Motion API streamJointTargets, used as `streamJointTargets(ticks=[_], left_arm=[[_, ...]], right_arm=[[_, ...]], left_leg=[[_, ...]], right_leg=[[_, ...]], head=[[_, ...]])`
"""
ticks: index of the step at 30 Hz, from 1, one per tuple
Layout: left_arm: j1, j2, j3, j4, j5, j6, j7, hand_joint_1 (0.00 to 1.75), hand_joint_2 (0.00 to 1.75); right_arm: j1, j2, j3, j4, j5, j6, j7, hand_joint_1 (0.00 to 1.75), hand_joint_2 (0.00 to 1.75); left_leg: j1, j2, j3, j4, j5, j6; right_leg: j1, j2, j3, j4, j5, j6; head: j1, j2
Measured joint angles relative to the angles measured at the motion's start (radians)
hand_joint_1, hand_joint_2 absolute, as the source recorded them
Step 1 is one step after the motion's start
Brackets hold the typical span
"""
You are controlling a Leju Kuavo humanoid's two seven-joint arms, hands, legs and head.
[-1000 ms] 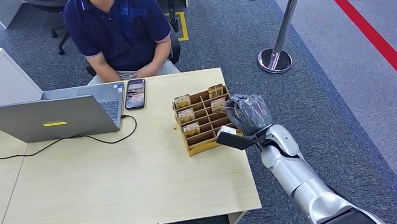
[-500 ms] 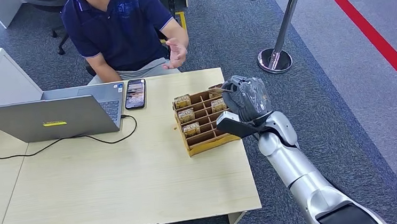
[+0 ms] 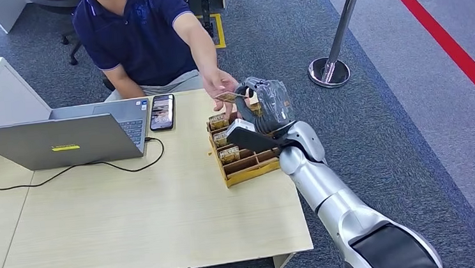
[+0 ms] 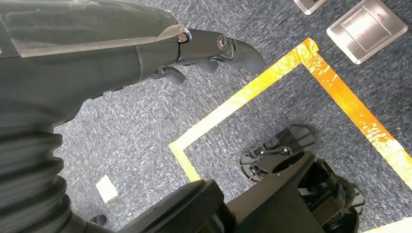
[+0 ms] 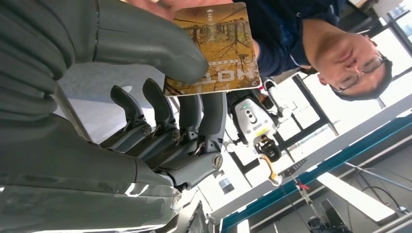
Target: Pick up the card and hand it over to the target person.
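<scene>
My right hand [image 3: 264, 109] has swung from the card rack [image 3: 244, 147] toward the person's hand [image 3: 220, 83]; my thumb [image 5: 145, 41] and fingers pinch the card [image 3: 229, 97], touching their fingertips; my left hand [image 4: 145, 43] hangs, fingers loosely curled, holding nothing.

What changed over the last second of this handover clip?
The right hand, pinching the brown printed card, lifted from the wooden slotted card box toward the person, whose hand reached out to the card. Silver laptop, black phone and box stayed put.
</scene>
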Motion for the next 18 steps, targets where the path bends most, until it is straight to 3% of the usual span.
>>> streamJointTargets(ticks=[3, 4, 5, 6, 8, 9, 10, 18], left_arm=[[0.005, 0.003, -0.003, 0.001, -0.007, -0.048, 0.031, 0.00, 1.75], [0.005, 0.003, -0.006, 0.000, -0.012, -0.045, 0.037, 0.00, 1.75], [0.005, 0.001, -0.004, -0.001, -0.011, -0.037, 0.038, 0.00, 1.31], [0.004, -0.001, -0.005, -0.002, -0.012, -0.027, 0.038, 0.00, 0.87], [0.000, -0.006, -0.007, -0.002, -0.016, -0.009, 0.041, 0.00, 0.00], [-0.002, -0.008, -0.009, -0.002, -0.019, -0.004, 0.046, 0.00, 0.00], [-0.004, -0.010, -0.010, -0.001, -0.021, -0.002, 0.049, 0.00, 0.00], [-0.011, -0.009, -0.009, -0.002, -0.025, 0.014, 0.054, 0.00, 0.00]], right_arm=[[-0.016, 0.009, 0.007, 0.026, -0.018, -0.004, -0.027, 1.75, 1.75], [-0.019, 0.011, 0.008, 0.030, -0.020, -0.007, -0.027, 1.75, 1.75], [-0.019, 0.010, 0.008, 0.032, -0.023, -0.011, -0.025, 1.68, 1.75], [-0.019, 0.008, 0.006, 0.032, -0.027, -0.013, -0.023, 1.50, 1.75], [-0.016, 0.002, -0.002, 0.027, -0.040, -0.013, -0.020, 0.63, 0.87], [-0.015, -0.001, -0.006, 0.024, -0.046, -0.012, -0.019, 0.26, 0.44], [-0.013, -0.004, -0.009, 0.021, -0.050, -0.011, -0.019, 0.00, 0.00], [-0.002, -0.013, -0.011, 0.007, -0.052, -0.028, -0.016, 0.00, 0.00]], left_leg=[[0.000, -0.001, 0.000, 0.000, 0.000, 0.000], [0.000, 0.000, 0.000, 0.000, 0.000, 0.000], [0.000, -0.001, 0.000, 0.000, 0.000, 0.000], [0.000, -0.001, 0.000, 0.000, 0.000, 0.000], [0.000, -0.002, 0.000, 0.000, 0.000, 0.000], [0.000, -0.002, 0.000, 0.000, 0.000, 0.000], [0.000, -0.003, 0.000, 0.000, 0.000, 0.000], [0.000, -0.003, -0.001, 0.000, 0.001, 0.000]], right_leg=[[0.000, -0.001, 0.000, 0.000, 0.000, 0.000], [0.000, 0.000, 0.000, -0.001, 0.000, 0.000], [0.000, 0.000, 0.000, 0.000, 0.000, 0.000], [0.000, -0.001, 0.000, 0.000, 0.000, 0.000], [0.000, -0.002, 0.001, -0.001, 0.000, 0.000], [0.000, -0.002, 0.001, -0.001, 0.000, 0.000], [0.000, -0.003, 0.001, -0.001, 0.000, 0.000], [0.000, -0.004, 0.000, -0.001, 0.000, 0.000]], head=[[0.000, 0.000], [0.000, 0.000], [0.000, 0.000], [0.000, 0.000], [0.000, 0.000], [0.000, 0.000], [0.000, 0.000], [0.000, 0.000]])
